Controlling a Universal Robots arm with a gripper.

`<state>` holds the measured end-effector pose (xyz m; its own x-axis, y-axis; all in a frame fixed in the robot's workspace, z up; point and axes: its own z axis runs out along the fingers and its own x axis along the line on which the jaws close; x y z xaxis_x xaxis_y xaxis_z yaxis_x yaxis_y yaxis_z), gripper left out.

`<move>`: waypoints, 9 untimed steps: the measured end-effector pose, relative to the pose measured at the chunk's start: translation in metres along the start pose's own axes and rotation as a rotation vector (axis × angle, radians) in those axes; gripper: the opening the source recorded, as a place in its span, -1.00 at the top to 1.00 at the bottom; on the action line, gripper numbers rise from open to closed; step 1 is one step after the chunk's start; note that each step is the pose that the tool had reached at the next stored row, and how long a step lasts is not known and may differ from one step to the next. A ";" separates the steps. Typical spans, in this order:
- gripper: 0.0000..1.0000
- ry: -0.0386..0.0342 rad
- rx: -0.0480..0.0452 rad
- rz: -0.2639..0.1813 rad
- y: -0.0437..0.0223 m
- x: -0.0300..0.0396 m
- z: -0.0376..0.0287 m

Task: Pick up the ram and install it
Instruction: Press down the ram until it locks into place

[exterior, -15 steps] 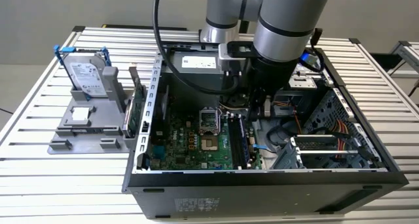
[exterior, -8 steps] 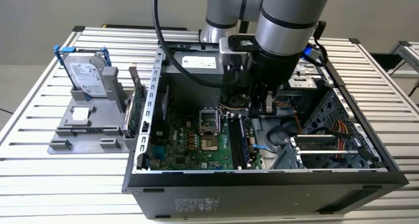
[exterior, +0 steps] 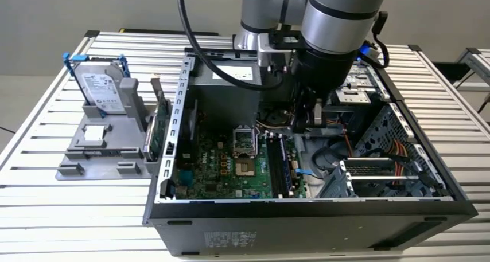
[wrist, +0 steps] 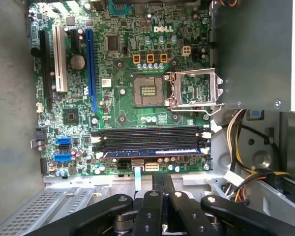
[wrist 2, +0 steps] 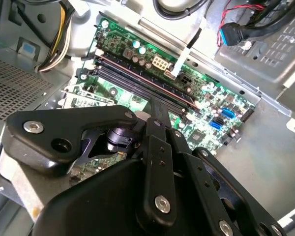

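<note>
The ram (wrist: 152,153), a long dark blue stick, lies in the memory slot farthest from the processor socket on the green motherboard (wrist: 113,113). White slot latches (wrist: 205,142) stand at its end. My gripper (wrist: 162,176) hovers just beside that row of slots, over the metal edge of the case, with its two black fingers pressed together and nothing between them. In the second wrist view the gripper (wrist 2: 156,102) points at the same dark slots (wrist 2: 137,78). In the exterior view the arm (exterior: 329,55) reaches down into the open computer case (exterior: 306,207).
A silver hard drive with blue rails (exterior: 103,87) stands on a grey holder at the exterior view's left, beside a green card (exterior: 157,127). The open processor socket (wrist: 150,91), yellow and black cables (wrist: 246,147) and the drive cage (exterior: 382,176) crowd the case.
</note>
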<state>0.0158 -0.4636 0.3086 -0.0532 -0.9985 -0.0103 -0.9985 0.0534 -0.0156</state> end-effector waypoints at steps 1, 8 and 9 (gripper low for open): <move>1.00 0.0001 0.0000 0.000 0.0000 0.0000 -0.0015; 1.00 -0.0001 0.0001 0.000 -0.0001 0.0000 -0.0037; 1.00 -0.0001 0.0000 0.000 -0.0002 0.0000 -0.0039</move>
<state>0.0159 -0.4636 0.3126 -0.0530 -0.9985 -0.0104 -0.9985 0.0531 -0.0156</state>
